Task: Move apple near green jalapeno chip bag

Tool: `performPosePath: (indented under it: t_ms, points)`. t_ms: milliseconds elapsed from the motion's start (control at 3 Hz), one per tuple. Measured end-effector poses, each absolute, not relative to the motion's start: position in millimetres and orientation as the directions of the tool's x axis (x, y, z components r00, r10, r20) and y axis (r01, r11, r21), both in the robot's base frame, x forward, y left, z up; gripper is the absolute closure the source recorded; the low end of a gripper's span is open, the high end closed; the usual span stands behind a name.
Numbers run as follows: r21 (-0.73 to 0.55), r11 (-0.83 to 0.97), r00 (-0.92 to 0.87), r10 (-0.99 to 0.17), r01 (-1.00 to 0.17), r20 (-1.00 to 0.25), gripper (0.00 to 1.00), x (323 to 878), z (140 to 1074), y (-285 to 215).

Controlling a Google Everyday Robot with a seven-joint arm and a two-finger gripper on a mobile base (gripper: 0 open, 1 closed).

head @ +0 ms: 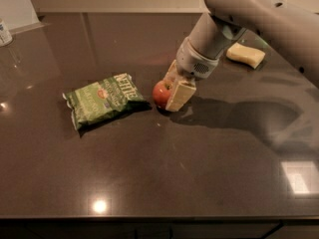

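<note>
The small red apple sits on the dark countertop, just right of the green jalapeno chip bag, a short gap from the bag's right end. My gripper comes down from the upper right and is opening around the apple, with one pale finger in front of it and the other behind. The apple's right side is hidden by the finger.
A pale yellow sponge-like block lies at the back right, behind my arm. A white container stands at the far left edge. The counter's front edge runs along the bottom.
</note>
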State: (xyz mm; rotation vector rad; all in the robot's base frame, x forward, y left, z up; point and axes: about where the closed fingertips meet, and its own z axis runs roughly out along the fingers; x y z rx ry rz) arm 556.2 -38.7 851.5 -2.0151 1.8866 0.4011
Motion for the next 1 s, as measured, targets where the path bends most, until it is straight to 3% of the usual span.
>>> performPosePath:
  t_ms: [667,1000]
  points:
    - [-0.05,-0.057,0.074,-0.894,-0.997,-0.442,0.13,555.4,849.7,-34.7]
    - [-0.049,-0.059,0.075,-0.894,-0.997,-0.442,0.0,555.3,848.7,-33.6]
